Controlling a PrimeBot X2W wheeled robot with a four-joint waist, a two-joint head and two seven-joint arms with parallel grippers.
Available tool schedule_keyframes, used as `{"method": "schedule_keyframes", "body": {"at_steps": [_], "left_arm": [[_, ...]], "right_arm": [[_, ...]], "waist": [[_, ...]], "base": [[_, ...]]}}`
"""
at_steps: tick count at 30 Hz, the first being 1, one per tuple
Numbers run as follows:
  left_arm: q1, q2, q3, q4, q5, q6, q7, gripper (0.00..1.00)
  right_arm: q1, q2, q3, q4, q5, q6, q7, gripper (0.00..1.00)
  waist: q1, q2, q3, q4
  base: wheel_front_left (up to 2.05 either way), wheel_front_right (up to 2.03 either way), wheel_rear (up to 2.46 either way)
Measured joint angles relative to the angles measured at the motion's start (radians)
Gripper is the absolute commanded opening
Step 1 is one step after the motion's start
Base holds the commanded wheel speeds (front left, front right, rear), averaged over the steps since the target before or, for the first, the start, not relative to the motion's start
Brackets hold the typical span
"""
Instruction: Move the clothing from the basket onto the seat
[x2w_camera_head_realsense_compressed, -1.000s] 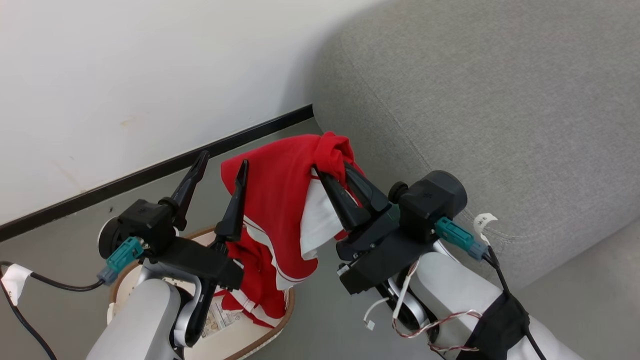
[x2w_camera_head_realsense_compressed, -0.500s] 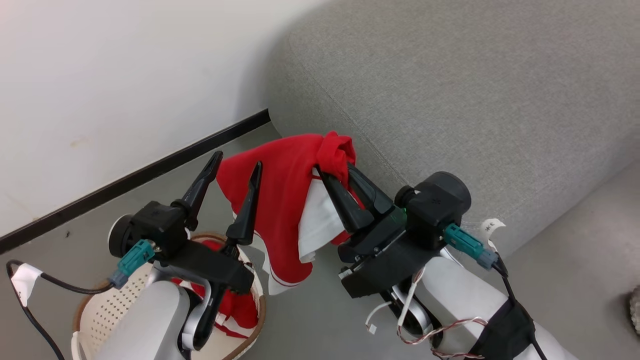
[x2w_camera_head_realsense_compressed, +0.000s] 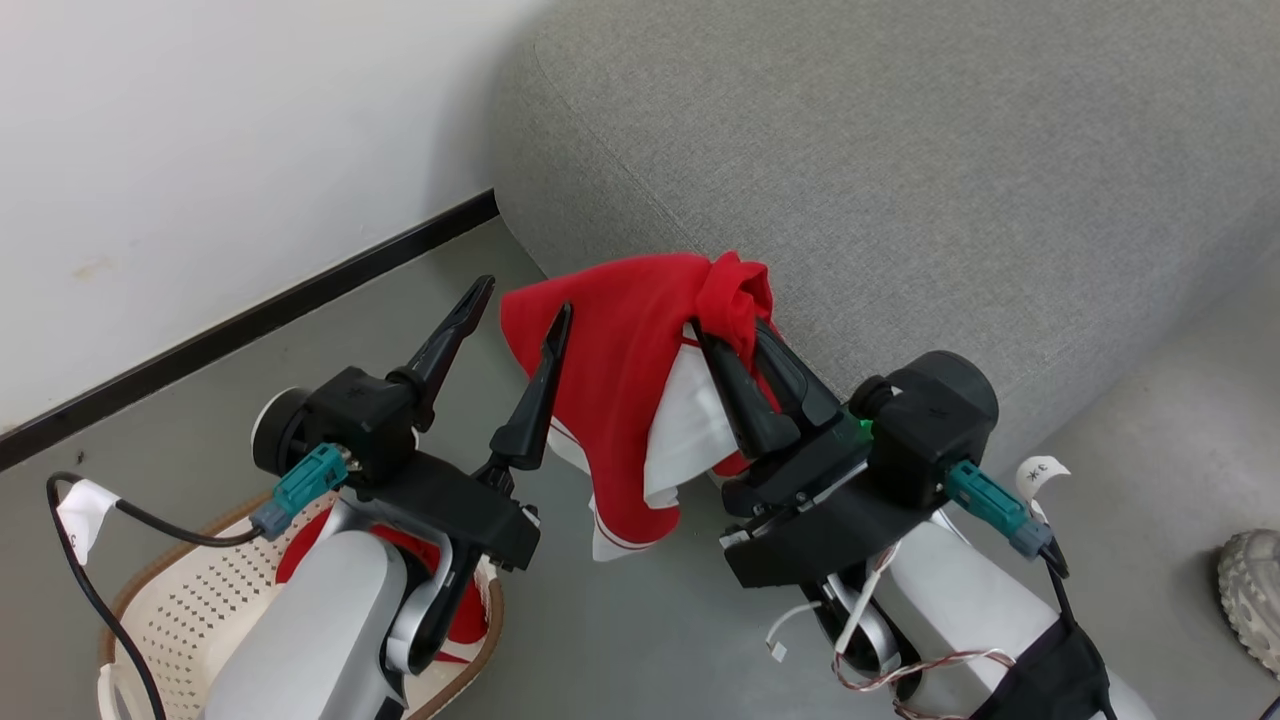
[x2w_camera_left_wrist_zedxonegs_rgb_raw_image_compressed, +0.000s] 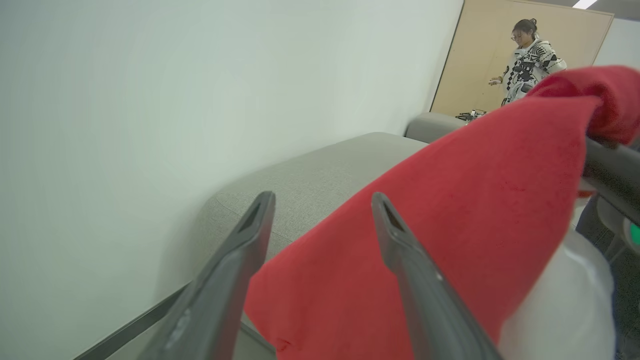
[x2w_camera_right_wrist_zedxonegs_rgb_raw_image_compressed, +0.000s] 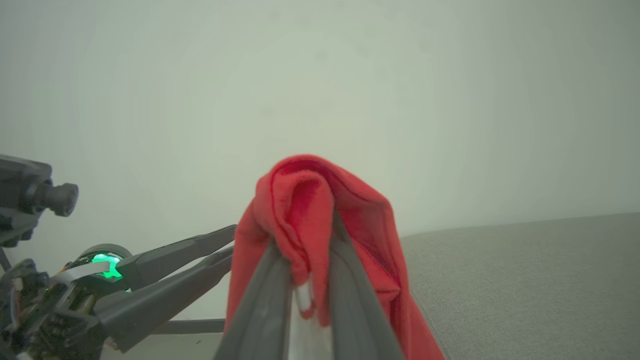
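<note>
Against the white wall (x2w_camera_head_realsense_compressed: 200, 150) stands the light grey sofa (x2w_camera_head_realsense_compressed: 900, 180), its rounded corner reaching toward the black skirting strip (x2w_camera_head_realsense_compressed: 250, 322), with grey floor (x2w_camera_head_realsense_compressed: 620, 620) in front. Down at the lower left of the head view sits the cream basket (x2w_camera_head_realsense_compressed: 190, 610), perforated and edged with a brown rim, half hidden behind the left forearm (x2w_camera_head_realsense_compressed: 300, 640). 1 red garment (x2w_camera_head_realsense_compressed: 620, 350) hangs in the air over the floor, just before the sofa's corner and to the right of the basket. It is bright red soft cloth, with a white panel showing on its inner side and thin white stripes along the lower hem. Its bunched top fold is pinched by the right claw (x2w_camera_head_realsense_compressed: 730, 335), whose 2 dark fingers are clamped together on it. Whether the cloth touches the sofa cannot be told. The other red garment (x2w_camera_head_realsense_compressed: 465, 625) lies inside the basket, mostly covered by the arm. The left claw (x2w_camera_head_realsense_compressed: 525, 298) stands beside the hanging cloth with its 2 fingers spread wide apart.
</note>
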Motion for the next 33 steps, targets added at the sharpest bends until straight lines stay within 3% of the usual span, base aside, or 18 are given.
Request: {"method": "schedule_keyframes", "body": {"at_steps": [12,33], "left_arm": [[-0.001,0.013,0.010,0.013,0.000,-0.005,0.000,1.00],[0.001,0.044,0.011,-0.024,0.003,-0.004,0.019,1.00]], "right_arm": [[-0.006,-0.011,-0.093,-0.007,-0.032,0.000,0.000,0.00],[-0.192,-0.168,-0.370,0.089,-0.006,0.000,-0.004,0.00]], "waist": [[0.0000,0.0000,0.017,0.007],[0.0000,0.0001,0.090,0.030]], "base": [[0.00,0.00,0.00],[0.00,0.00,0.00]]}}
